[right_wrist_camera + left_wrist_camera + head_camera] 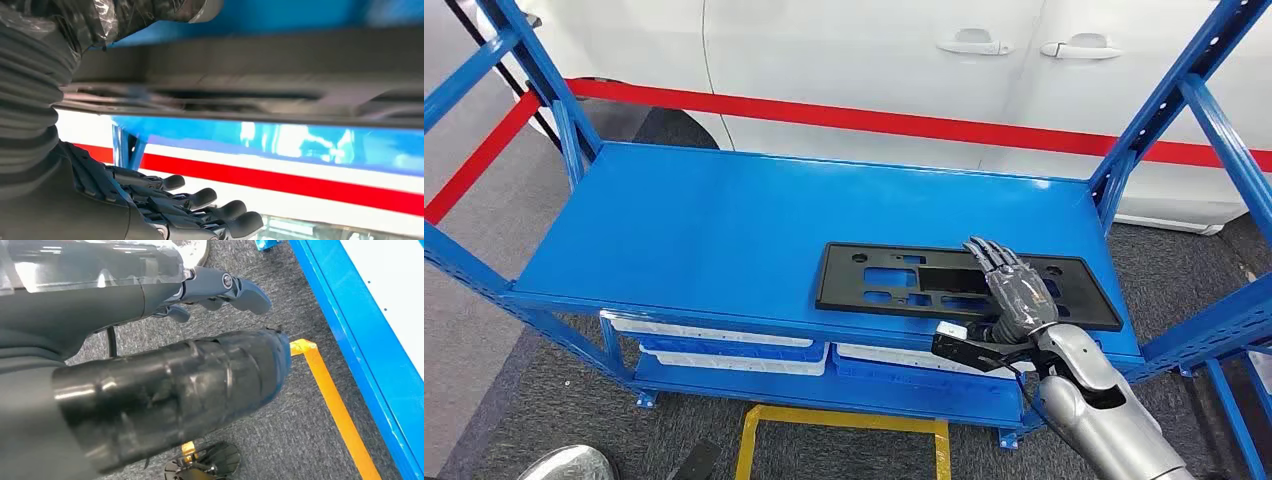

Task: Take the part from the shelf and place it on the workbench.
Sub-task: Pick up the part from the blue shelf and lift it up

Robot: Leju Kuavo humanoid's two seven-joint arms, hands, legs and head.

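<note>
so far little is done: the part (pixel 964 283) lies flat on the shelf (pixel 724 230); the right hand (pixel 1014 290) rests over it, fingers extended, gripping nothing; lifting and carrying remain.

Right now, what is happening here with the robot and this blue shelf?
The robot is reaching for a flat black part that lies on the top level of the blue shelf, near its front right corner. Its right hand lies over the part with fingers stretched out; a firm grip cannot be seen yet. The left hand hangs low beside the shelf, above the grey carpet, holding nothing. The part is still on the shelf, so nothing has been taken yet.
</note>
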